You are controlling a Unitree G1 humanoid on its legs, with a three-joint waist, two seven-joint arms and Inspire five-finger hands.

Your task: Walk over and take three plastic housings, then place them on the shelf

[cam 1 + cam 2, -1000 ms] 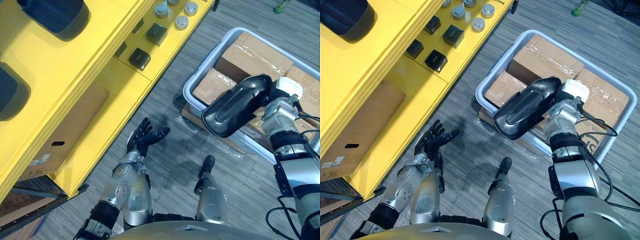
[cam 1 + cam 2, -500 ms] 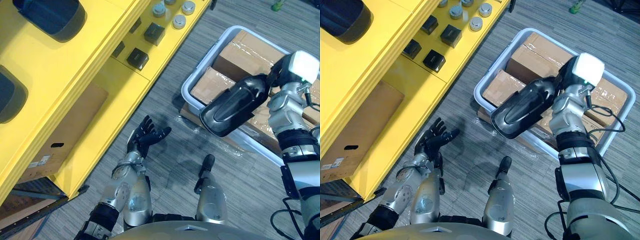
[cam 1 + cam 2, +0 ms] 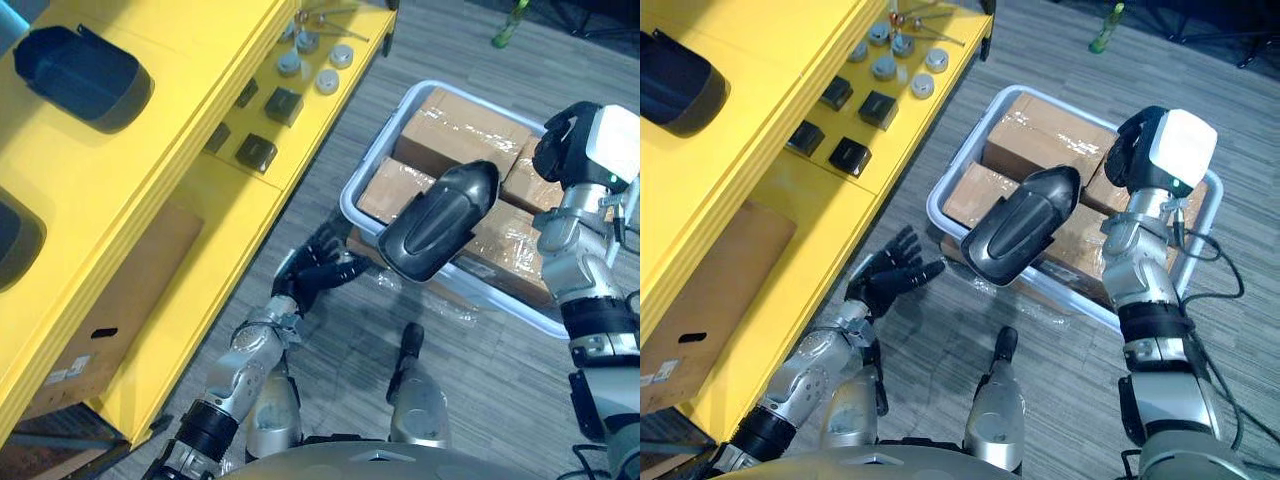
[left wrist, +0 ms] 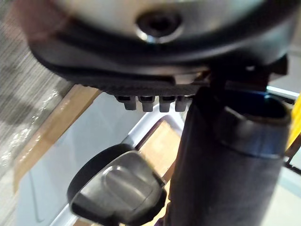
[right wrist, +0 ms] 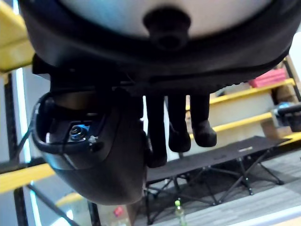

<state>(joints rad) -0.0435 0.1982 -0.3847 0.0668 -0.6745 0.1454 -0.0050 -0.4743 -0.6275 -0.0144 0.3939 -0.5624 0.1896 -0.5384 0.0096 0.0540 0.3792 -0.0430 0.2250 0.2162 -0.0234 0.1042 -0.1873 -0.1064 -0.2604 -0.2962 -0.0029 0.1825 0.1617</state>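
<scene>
the housing looks light, stiff and glossy, likely slippery, so it is best gripped by its rim. it lies on the boxes in the bin, the right hand empty and clear of it. the left hand is beside the bin, fingers spread. three housings in all: two shelved housings on the shelf, left of the bin.

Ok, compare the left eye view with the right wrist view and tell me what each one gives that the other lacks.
The left eye view adds the yellow shelf with two shelved housings, the grey bin of cardboard boxes, and the open left hand. The right wrist view adds a close look at the right hand's thumb and a black folding cot beyond. Both share the empty right hand.
</scene>
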